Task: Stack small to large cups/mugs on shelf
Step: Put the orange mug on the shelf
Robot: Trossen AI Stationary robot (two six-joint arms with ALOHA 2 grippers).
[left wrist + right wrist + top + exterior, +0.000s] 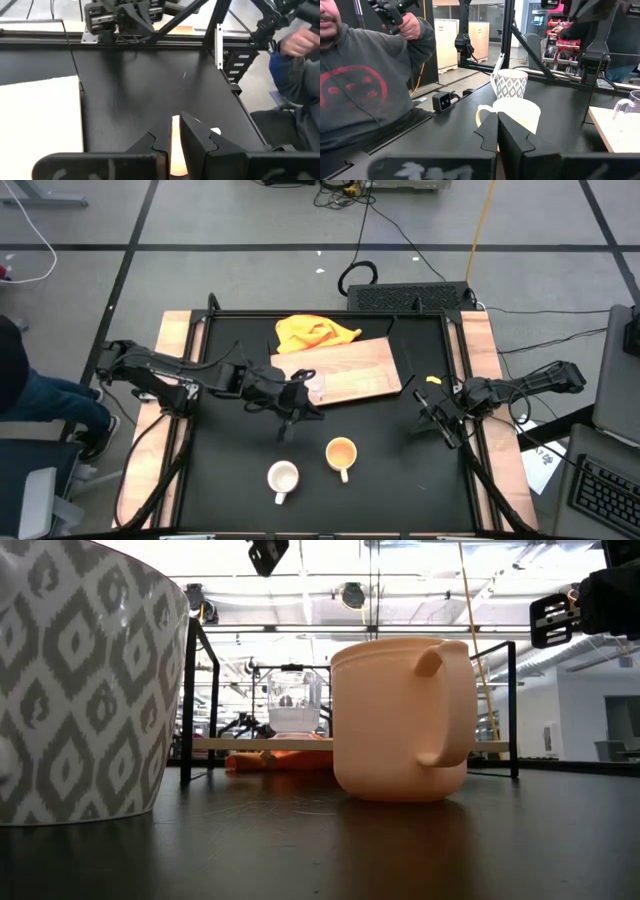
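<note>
Glass cup (293, 706) sits on the wooden shelf (345, 372); we see the yellow-orange mug (341, 454) and white mug (283, 477) on the black table (390, 470). Left gripper (296, 408) nearly together, empty, just off the shelf edge; right gripper (438, 420) closed, empty.

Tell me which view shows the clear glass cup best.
Low view: the clear glass cup stands upright on the wooden board, in full profile. High view shows it faintly beside the left gripper. Right wrist view catches only its edge. Left wrist view misses it.
</note>
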